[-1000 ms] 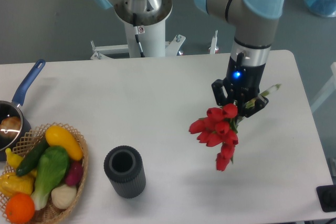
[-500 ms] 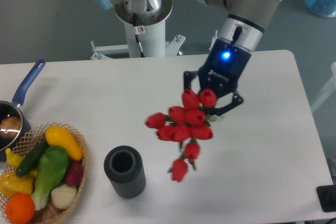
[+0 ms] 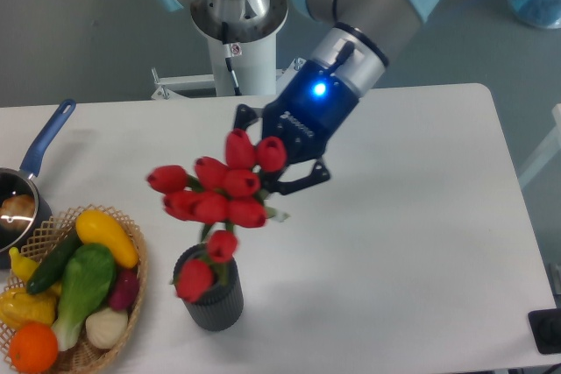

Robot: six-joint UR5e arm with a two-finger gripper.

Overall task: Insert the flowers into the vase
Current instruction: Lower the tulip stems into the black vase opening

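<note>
**Tulip heads point up toward the camera**

The flowers hang clenched in the tool, buds up, lowest buds overlapping the vase mouth. The bunch's long axis slants from tool to vase. Beside it on the table, a basket holds vegetables.

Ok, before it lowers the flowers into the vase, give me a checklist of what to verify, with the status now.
1. Tool gripping the flowers: ok.
2. Vase upright: ok.
3. Vase mouth clear: cannot tell, buds hide it.
4. Bunch hanging stems-down: nearly ok, buds point up toward the camera.
5. Bunch over the vase: ok, lowest buds overlap its mouth.
6. Basket beside the vase, apart from it: ok.
</note>
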